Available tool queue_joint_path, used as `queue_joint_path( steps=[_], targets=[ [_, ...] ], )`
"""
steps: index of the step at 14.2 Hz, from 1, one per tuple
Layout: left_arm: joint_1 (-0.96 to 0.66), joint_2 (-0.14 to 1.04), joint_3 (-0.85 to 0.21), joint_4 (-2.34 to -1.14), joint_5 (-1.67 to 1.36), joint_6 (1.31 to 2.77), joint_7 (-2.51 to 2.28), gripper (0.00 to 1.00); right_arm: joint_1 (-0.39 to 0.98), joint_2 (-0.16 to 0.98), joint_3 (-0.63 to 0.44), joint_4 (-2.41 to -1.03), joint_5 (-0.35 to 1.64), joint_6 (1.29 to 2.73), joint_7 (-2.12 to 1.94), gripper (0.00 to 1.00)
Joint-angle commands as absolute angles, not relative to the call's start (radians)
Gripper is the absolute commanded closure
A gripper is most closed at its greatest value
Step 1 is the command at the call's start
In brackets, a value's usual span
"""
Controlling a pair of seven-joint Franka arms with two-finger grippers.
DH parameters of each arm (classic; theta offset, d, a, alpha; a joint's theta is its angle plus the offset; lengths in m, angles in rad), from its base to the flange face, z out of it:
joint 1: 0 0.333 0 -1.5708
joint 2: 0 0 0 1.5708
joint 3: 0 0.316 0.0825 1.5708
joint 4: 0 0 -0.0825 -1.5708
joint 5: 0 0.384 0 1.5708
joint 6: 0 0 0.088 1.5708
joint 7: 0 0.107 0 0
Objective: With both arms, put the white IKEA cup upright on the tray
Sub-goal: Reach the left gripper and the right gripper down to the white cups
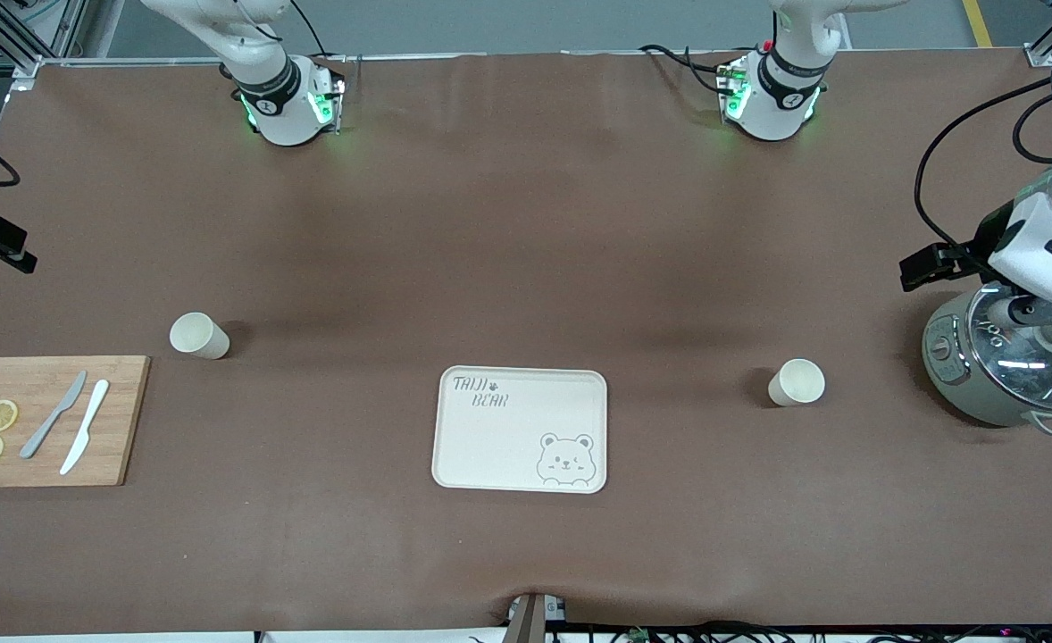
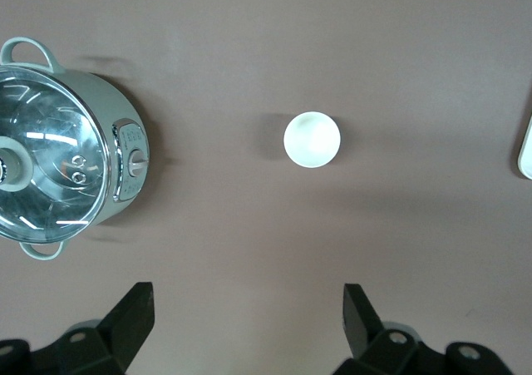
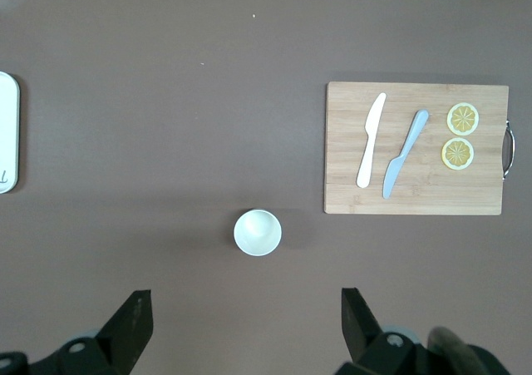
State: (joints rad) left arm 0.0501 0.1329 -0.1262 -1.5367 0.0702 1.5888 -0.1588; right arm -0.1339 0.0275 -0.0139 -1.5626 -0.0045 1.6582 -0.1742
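- Currently at the very start: nothing lifted yet, and the tray (image 1: 520, 429) lying bare at the middle of the tabletop (image 1: 526, 223), nearer to the front camera than either cup.
- Spread wide and empty: left end effector (image 2: 247, 321), hanging over bare tabletop beside the electric cooker (image 1: 1008, 357) at the left arm's end.
- Likewise spread wide and empty: right end effector (image 3: 245, 325), hanging over bare tabletop at the right arm's end.
- Between cooker and tray, well apart from both: cup by the cooker (image 2: 312, 140), standing, seemingly mouth up.
- Near a corner of the cutting board (image 3: 416, 146) but not touching it: cup by the board (image 3: 258, 232), also standing, clear of the white knife (image 3: 371, 139), grey knife (image 3: 406, 154) and lemon slices (image 3: 462, 119).
- To do the reach well: centre each open end effector over its own cup, straddle the wall squarely, descend straight, close gently to avoid tipping or squirting it out.
- Lift clear before travelling; keep the cup vertical throughout.
- Probably wise to aim for separate bare patches of the tray, or take turns, to keep the arms from meeting.
- Set down flat inside the rim; release only once seated.
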Motion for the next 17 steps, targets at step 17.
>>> queue_joint_path(
  steps=[17],
  targets=[
    [0.057, 0.310, -0.133, -1.827, 0.064, 2.113, -0.176, 0.00, -0.153, 0.368, 0.000, -1.598, 0.058, 1.803, -0.179, 0.00]
  ],
)
